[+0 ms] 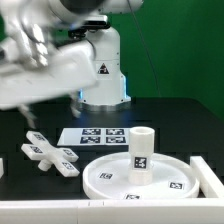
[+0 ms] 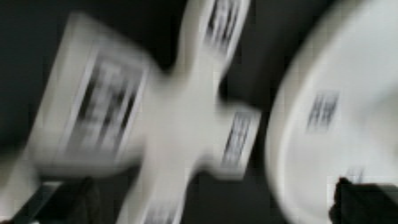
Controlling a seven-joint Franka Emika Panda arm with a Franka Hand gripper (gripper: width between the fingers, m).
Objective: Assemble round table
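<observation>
The round disc (image 1: 110,175) lies at the front of the black table, with the short post (image 1: 141,150) standing upright on it. The cross-shaped foot (image 1: 50,157) lies tilted on the table at the exterior view's left. My gripper (image 1: 30,118) is motion-blurred, hanging above the foot and not touching it. In the blurred wrist view the foot (image 2: 196,110) is in the middle and the disc (image 2: 338,100) is beside it. My gripper (image 2: 214,205) is open and empty; its dark fingertips (image 2: 63,200) show at the picture's corners.
The marker board (image 1: 100,135) lies flat behind the disc. The robot's white base (image 1: 100,75) stands at the back. A white rail (image 1: 60,207) runs along the table's front edge.
</observation>
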